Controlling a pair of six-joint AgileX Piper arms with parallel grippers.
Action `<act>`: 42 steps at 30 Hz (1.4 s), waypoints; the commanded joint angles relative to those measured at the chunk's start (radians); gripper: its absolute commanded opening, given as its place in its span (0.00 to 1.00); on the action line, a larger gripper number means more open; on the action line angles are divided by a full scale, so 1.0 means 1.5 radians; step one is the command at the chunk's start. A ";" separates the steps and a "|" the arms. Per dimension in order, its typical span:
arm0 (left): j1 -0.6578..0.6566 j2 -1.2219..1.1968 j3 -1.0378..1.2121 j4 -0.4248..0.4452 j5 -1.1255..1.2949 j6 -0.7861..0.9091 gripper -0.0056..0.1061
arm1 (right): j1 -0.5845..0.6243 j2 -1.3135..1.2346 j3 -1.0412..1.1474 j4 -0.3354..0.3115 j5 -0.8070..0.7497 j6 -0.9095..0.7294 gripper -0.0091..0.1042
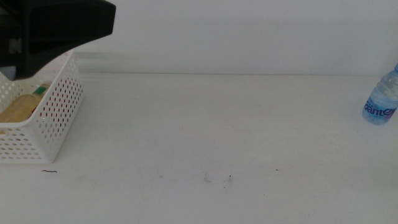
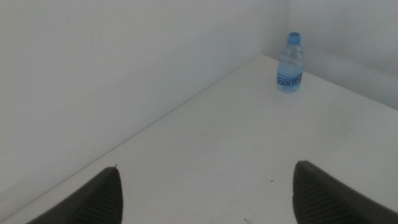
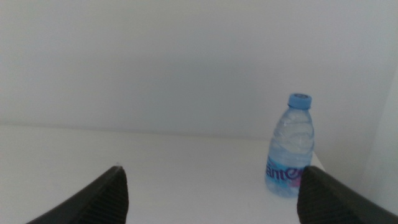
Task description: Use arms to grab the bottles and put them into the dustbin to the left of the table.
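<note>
A clear water bottle (image 1: 380, 99) with a blue cap and blue label stands upright at the table's far right edge. The left wrist view shows this bottle (image 2: 290, 62) far off near the wall corner, and in the right wrist view the bottle (image 3: 290, 147) is closer, just off to one side. The white perforated dustbin (image 1: 59, 109) sits at the left, with a yellowish bottle (image 1: 18, 107) lying inside. My left arm (image 1: 56, 28) hangs as a dark shape over the bin. The left gripper (image 2: 205, 193) is open and holds nothing. The right gripper (image 3: 211, 193) is open too, and its arm is outside the middle view.
The white table (image 1: 205, 124) runs back to a plain white wall. A short black mark (image 1: 49, 171) lies in front of the bin, and a few tiny specks (image 1: 229, 179) dot the front middle.
</note>
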 commanded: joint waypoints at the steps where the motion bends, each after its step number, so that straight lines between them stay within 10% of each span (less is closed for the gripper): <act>1: -0.004 0.000 -0.003 0.007 -0.010 -0.005 0.89 | -0.020 0.125 -0.031 -0.001 -0.064 -0.015 0.87; 15: -0.004 -0.001 -0.003 0.020 -0.013 -0.005 0.89 | -0.029 0.825 -0.059 0.047 -0.750 -0.021 0.87; 20: -0.004 -0.001 -0.003 0.021 -0.015 -0.002 0.89 | -0.029 0.940 -0.073 0.111 -0.758 -0.067 0.87; 29: -0.004 -0.001 -0.003 0.021 -0.015 -0.002 0.89 | -0.029 1.084 -0.199 0.363 -0.758 -0.128 0.87; 42: -0.004 -0.001 -0.003 0.021 -0.033 0.000 0.89 | -0.040 1.233 -0.435 0.399 -0.728 -0.183 0.87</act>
